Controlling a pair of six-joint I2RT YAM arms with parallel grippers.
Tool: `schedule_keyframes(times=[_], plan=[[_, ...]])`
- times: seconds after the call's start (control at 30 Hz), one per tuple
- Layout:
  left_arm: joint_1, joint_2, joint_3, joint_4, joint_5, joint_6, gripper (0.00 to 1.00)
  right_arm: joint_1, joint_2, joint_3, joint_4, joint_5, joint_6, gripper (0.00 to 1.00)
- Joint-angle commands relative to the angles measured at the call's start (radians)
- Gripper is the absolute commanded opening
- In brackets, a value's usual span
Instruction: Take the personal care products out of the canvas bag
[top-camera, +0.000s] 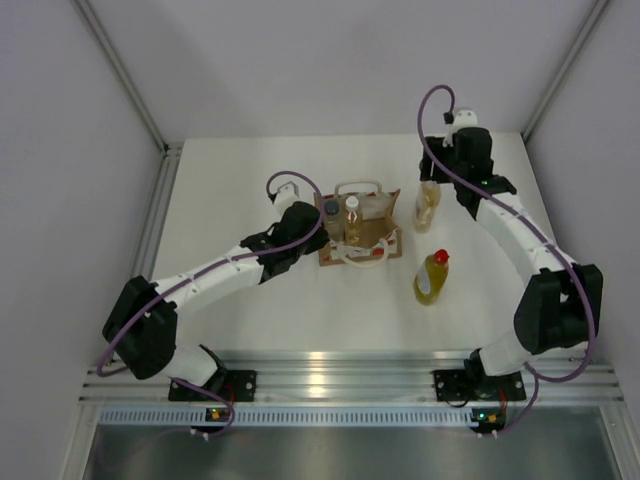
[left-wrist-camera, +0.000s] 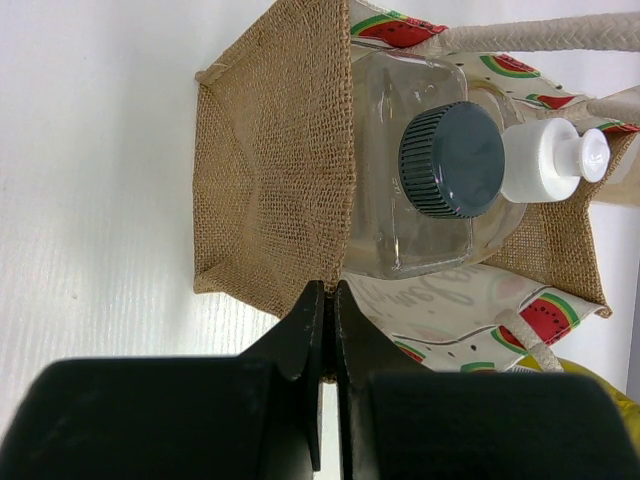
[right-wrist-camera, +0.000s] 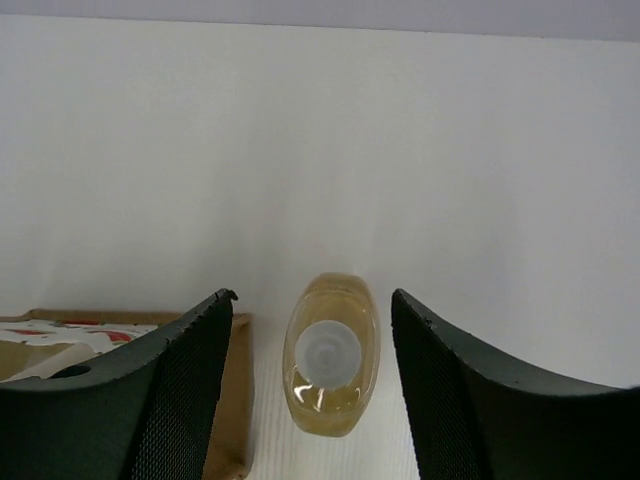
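The canvas bag (top-camera: 386, 246) stands mid-table, tan with white handles and watermelon prints. Inside it are a clear bottle with a dark grey cap (left-wrist-camera: 452, 160) and a bottle with a white cap (left-wrist-camera: 553, 160). My left gripper (left-wrist-camera: 330, 296) is shut on the bag's near rim (left-wrist-camera: 300, 250), at the bag's left side (top-camera: 318, 226) from above. An amber bottle with a white cap (right-wrist-camera: 330, 355) stands on the table right of the bag (top-camera: 428, 207). My right gripper (right-wrist-camera: 312, 296) hangs open over it, both fingers apart from it. The yellow bottle with a red cap (top-camera: 432, 277) stands nearer the front.
White walls close the table at the back and both sides. The bag's corner (right-wrist-camera: 236, 400) shows just right of my right gripper's left finger. A metal rail (top-camera: 330, 380) runs along the near edge by the arm bases.
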Motion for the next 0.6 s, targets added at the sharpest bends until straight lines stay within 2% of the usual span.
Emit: schedule_keyframes(times=[0.0,0.1,0.3,0.4,0.57], plan=[[-0.004,0.020,-0.015,-0.032,0.036,0.004,0.00,0.047,-0.107,0.064,-0.049,0.012,0.059,0.63],[-0.004,0.017,-0.020,-0.032,0.030,0.001,0.00,0.140,-0.187,0.022,-0.050,0.063,0.114,0.60],[-0.004,-0.001,-0.033,-0.034,0.018,-0.014,0.00,0.421,-0.261,-0.067,-0.047,0.205,0.199,0.55],[-0.004,-0.017,-0.043,-0.032,0.009,-0.022,0.00,0.508,-0.265,-0.116,-0.012,0.256,0.228,0.52],[-0.004,-0.034,-0.049,-0.032,-0.005,-0.034,0.00,0.574,-0.184,-0.090,-0.009,0.311,0.234,0.47]])
